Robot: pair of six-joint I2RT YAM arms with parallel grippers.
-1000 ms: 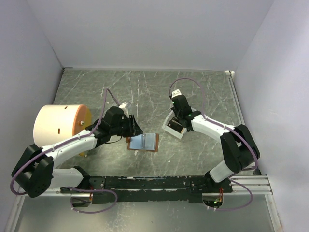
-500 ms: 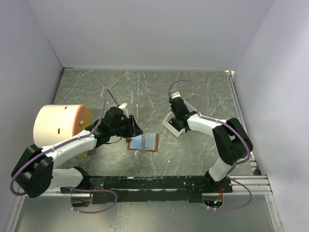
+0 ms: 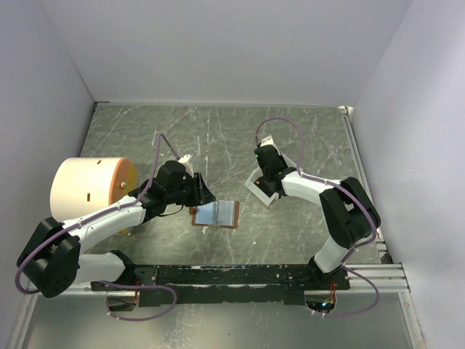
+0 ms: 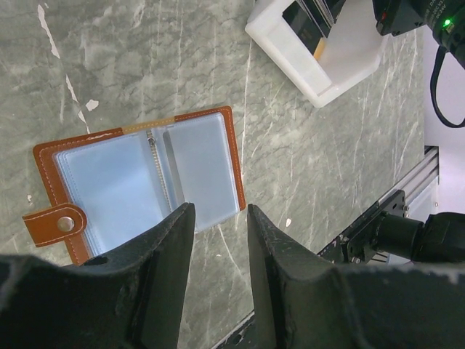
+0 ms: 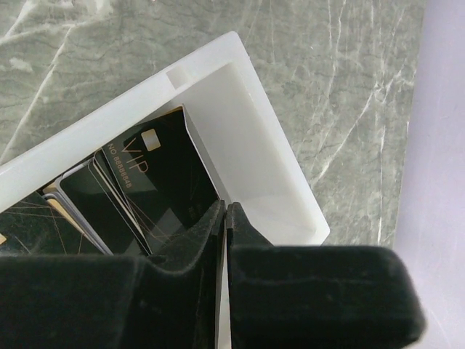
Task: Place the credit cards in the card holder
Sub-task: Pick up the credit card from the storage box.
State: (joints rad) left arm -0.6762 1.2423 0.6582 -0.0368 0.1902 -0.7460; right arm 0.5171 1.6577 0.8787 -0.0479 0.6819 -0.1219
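**Right arm dipped into the tray, left arm poised over the open wallet**

Top view: the right arm folds sharply at the elbow, and the right gripper (image 3: 265,182) is lowered into the white rectangular plastic tray (image 3: 256,191). The left arm reaches out long. The left gripper (image 3: 203,195) tilts over the open brown leather card holder (image 3: 216,214), which lies flat to the left of the tray.

Left wrist view: its jaws stand apart, gripping nothing.

Right wrist view: its jaws are pressed together at the corner of a black credit card (image 5: 156,185), which is stacked with others inside the tray. Whether the card is pinched cannot be told.

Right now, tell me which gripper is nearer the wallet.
Left. The left gripper hovers over the open wallet; the right gripper is away at the tray, over the cards.
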